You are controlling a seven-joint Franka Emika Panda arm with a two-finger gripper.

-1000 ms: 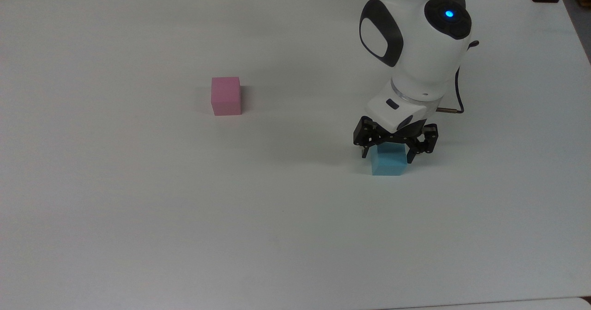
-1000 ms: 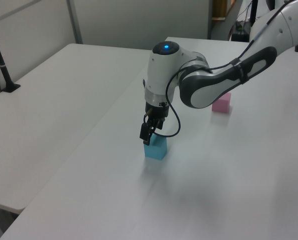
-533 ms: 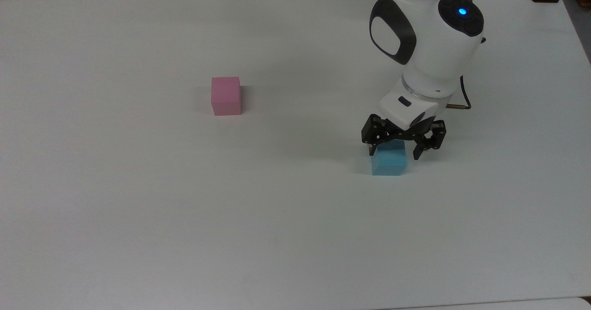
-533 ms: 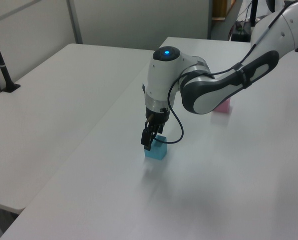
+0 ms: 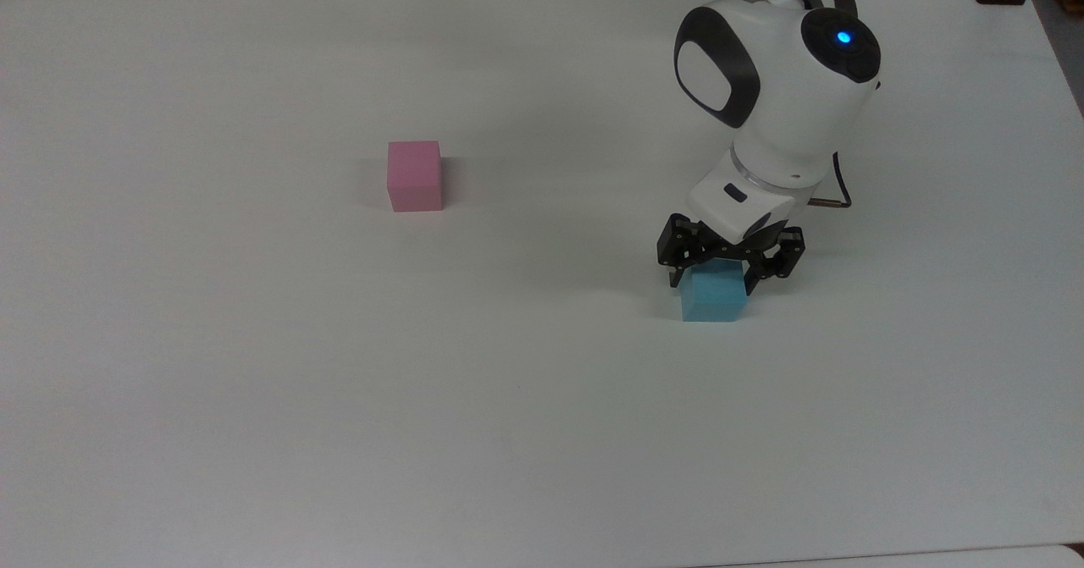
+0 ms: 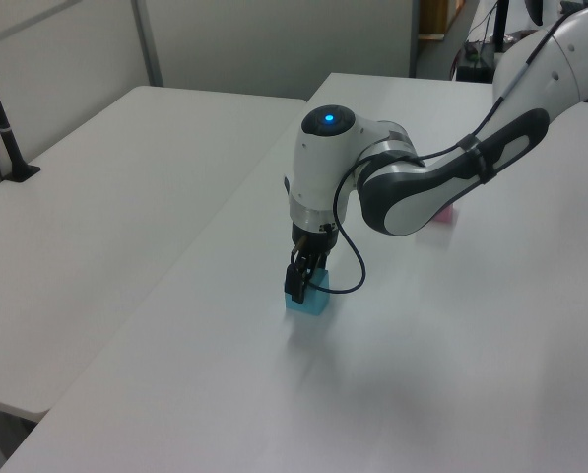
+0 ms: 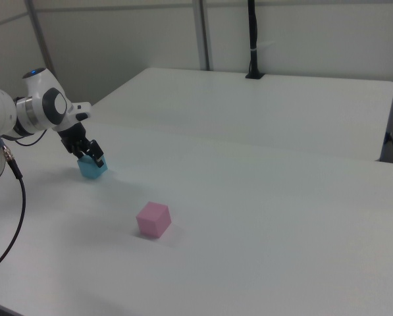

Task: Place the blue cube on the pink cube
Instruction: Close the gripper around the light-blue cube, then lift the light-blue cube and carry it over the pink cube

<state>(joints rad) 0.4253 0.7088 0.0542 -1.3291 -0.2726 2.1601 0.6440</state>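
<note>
The blue cube (image 5: 714, 301) rests on the white table (image 5: 254, 382) at the top view's right, and it shows as well in the left view (image 6: 309, 303) and the right view (image 7: 91, 169). My gripper (image 5: 713, 281) hangs straight over it, open, with one finger on each side of the cube's upper part; in the left view it (image 6: 301, 288) hides the cube's top. The pink cube (image 5: 414, 176) stands alone toward the top view's left, far from the arm. In the left view the forearm covers most of the pink cube (image 6: 448, 213). In the right view the pink cube (image 7: 153, 219) sits in plain sight.
A second white table (image 6: 97, 217) adjoins this one along a seam. A black post (image 7: 252, 39) is clamped at its far edge, also seen in the left view (image 6: 6, 138). A dark cable (image 5: 840, 191) loops off the wrist.
The gripper has come down lower around the blue cube, and the arm's head has shifted slightly. Both cubes stay where they were.
</note>
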